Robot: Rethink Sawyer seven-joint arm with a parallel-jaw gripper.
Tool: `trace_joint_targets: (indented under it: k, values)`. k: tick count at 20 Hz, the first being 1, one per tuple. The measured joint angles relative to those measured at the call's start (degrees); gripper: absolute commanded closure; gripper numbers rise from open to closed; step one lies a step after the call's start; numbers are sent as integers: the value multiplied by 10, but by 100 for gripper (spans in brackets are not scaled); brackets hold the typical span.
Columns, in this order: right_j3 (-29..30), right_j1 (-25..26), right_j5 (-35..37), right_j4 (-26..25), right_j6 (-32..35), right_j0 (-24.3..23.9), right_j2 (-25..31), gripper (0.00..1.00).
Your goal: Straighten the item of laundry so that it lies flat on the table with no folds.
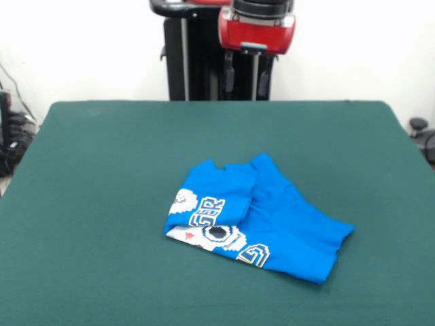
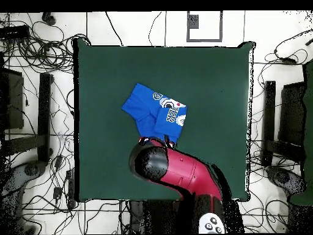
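Shirt (image 1: 255,221) lies folded mid-desk (image 1: 102,204), long axis slanting, toward the camera from the raised gripper (image 1: 245,76); jaws' state: open, empty

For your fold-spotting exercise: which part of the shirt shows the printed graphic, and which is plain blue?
In the front view, the shirt's left, near part shows the white, black and red print; the right part, toward its far corner, is plain blue.

Front low, overhead straight down; share table (image 1: 102,204).
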Motion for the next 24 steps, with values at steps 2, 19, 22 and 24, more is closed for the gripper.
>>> trace_joint_targets:
  k: [2,19,22,24]
  values:
    - [0,-1,3,0,0,-1,0,0]
    - [-3,28,2,0,0,-77,1,0]
    - [-8,43,-1,0,0,-78,1,0]
    - [-15,59,-1,0,0,-77,2,0]
